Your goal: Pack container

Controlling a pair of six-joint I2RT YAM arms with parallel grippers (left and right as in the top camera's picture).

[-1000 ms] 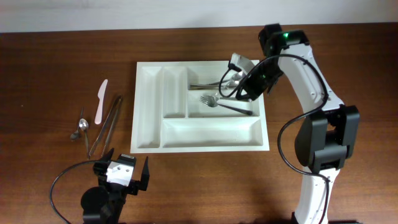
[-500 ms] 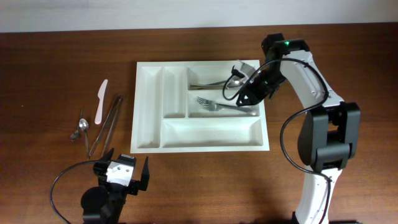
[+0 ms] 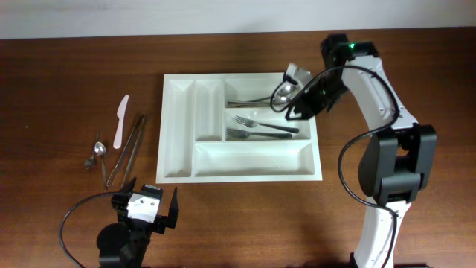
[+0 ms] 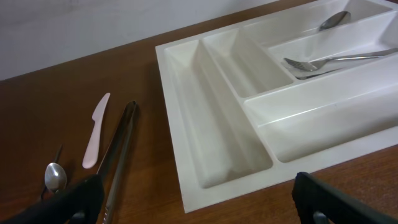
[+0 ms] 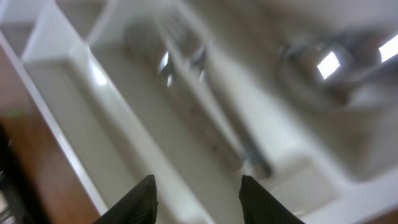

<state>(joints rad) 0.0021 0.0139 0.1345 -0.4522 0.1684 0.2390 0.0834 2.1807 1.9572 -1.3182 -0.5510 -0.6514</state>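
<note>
Right gripper (image 5: 198,199) has released: jaws partly spread, empty. Two forks (image 3: 256,135) lie centre-frame in the container (image 3: 253,177). Left gripper (image 4: 196,208) wide, idle.

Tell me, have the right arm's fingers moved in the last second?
Yes: the right arm's fingers have shifted rightward, toward the right rim of the large white plastic cutlery tray.

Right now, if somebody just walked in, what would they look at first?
Probably the big white tray in the middle of the dark wooden table, with forks and a spoon in its right-hand compartments. The right gripper hovers open over that end. A pink knife and tongs lie on the table left of the tray.
</note>
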